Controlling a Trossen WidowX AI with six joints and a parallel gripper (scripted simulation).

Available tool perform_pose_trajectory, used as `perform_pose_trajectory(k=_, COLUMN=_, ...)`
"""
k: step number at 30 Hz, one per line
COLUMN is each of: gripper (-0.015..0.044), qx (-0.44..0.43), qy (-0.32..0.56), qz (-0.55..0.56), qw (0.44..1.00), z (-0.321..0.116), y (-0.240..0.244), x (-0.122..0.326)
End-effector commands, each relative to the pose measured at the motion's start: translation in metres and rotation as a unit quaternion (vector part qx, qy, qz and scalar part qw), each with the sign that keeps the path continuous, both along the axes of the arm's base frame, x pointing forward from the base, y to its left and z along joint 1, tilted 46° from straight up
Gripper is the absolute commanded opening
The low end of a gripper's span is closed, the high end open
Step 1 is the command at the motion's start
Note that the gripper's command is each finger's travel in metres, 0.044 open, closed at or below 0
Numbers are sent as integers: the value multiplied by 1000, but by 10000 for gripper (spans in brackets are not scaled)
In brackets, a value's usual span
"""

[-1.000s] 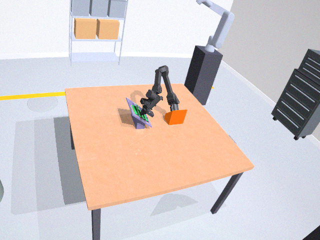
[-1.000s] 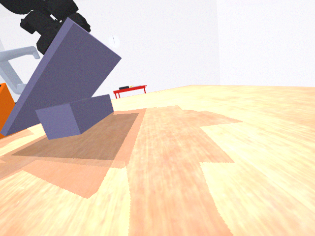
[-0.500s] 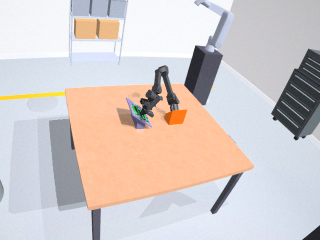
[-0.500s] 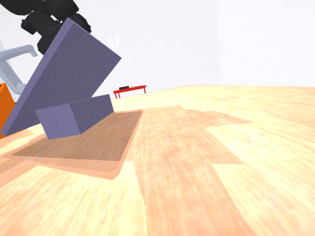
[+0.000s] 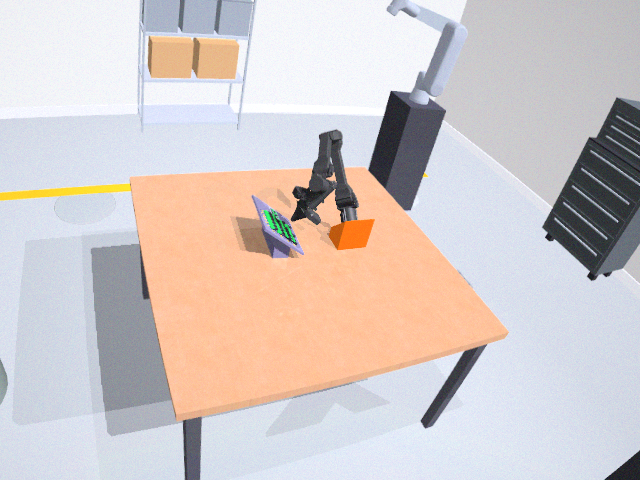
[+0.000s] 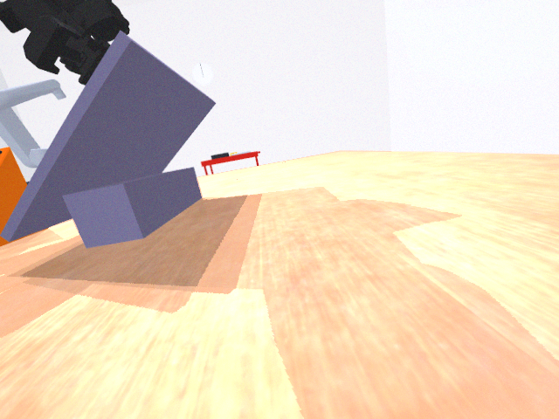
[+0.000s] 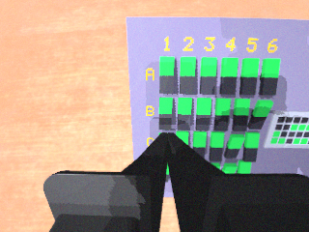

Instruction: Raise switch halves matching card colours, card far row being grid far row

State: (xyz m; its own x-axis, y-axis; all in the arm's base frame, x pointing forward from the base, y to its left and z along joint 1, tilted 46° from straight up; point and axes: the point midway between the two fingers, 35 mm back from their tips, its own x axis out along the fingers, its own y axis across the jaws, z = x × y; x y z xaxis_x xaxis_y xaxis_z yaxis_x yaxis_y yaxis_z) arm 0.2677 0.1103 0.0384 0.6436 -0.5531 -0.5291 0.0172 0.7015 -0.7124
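Note:
A lilac panel (image 5: 257, 204) (image 6: 148, 103) (image 7: 140, 36) stands tilted. In the wrist view its columns are marked 1 to 6 and its visible rows A, B and C; a lower row is partly covered. Each switch is green on its far half and dark on its near half. Switches B6 (image 7: 264, 108) and C5 (image 7: 236, 141) look skewed against their neighbours; which halves are raised is hard to tell. The card (image 7: 268, 138) is cut off at the right. My gripper (image 5: 293, 219) (image 7: 167, 138) is shut and empty, its tips in front of C1, apart from the panel in the top view.
An orange block (image 5: 354, 235) stands on the wooden table (image 5: 310, 310) in front of the arm's base, to the right of the panel in the top view. The panel's lilac foot (image 6: 106, 216) rests on the table behind its face.

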Motion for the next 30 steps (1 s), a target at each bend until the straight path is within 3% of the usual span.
perform_pose_trajectory(k=1, gripper=0, qx=2, qy=-4, qz=-3, qw=1000, z=13, y=-17, x=-8)
perform_pose_trajectory(k=8, gripper=0, qx=0, qy=-5, qz=-2, qw=1000, z=21, y=-35, x=-14)
perform_pose_trajectory(k=13, gripper=0, qx=-1, qy=-14, qz=7, qw=1000, z=4, y=-54, x=6)
perform_pose_trajectory(k=30, gripper=0, qx=-1, qy=-15, qz=7, qw=1000, z=-4, y=-63, x=16)
